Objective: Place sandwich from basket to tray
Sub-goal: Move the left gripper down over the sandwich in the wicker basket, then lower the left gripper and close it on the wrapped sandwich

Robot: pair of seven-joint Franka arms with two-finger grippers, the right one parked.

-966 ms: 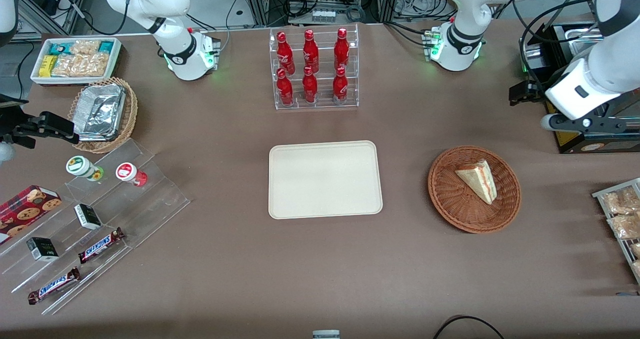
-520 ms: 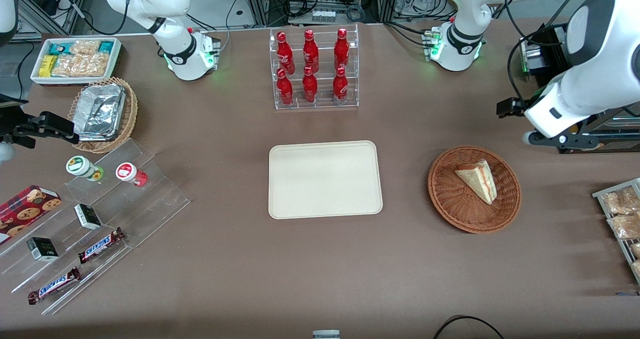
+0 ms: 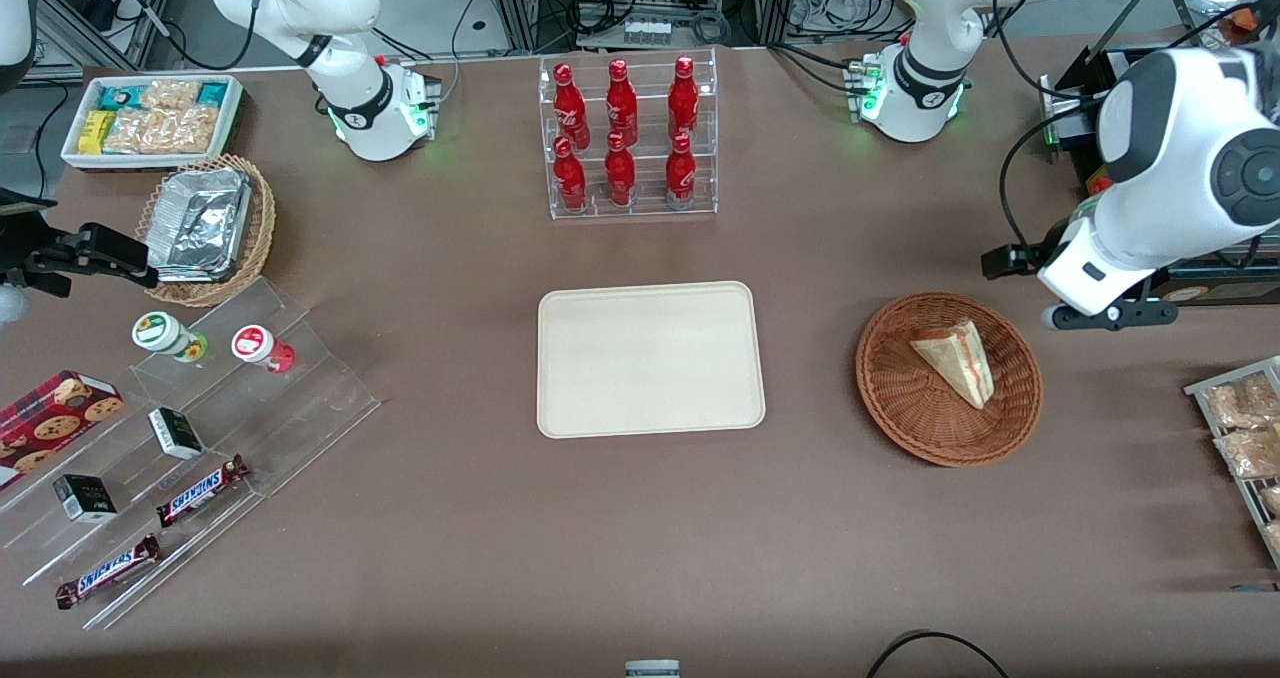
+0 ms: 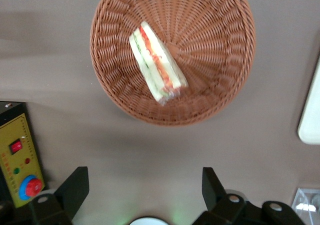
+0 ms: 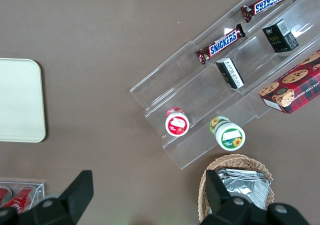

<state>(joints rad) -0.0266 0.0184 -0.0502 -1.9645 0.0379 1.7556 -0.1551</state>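
The sandwich (image 3: 956, 360) (image 4: 156, 62), a pale wedge with red and green filling, lies in the round reddish-brown wicker basket (image 3: 900, 398) (image 4: 220, 90). The cream tray (image 3: 650, 358) (image 4: 311, 110) sits bare at the table's middle, beside the basket. My left gripper (image 3: 1085, 315) (image 4: 144, 185) hovers above the table just off the basket's rim, toward the working arm's end. It is open, with only tabletop between its dark fingers (image 4: 75, 185).
A black box with a yellow panel and red button (image 4: 17, 155) stands close beside the gripper. A rack of snack packs (image 3: 1245, 438) lies at the working arm's table end. A clear stand of red bottles (image 3: 628, 138) is farther from the front camera than the tray.
The left arm has come down toward the table, with hardly any sideways movement. Sandwich, basket and tray have not moved.
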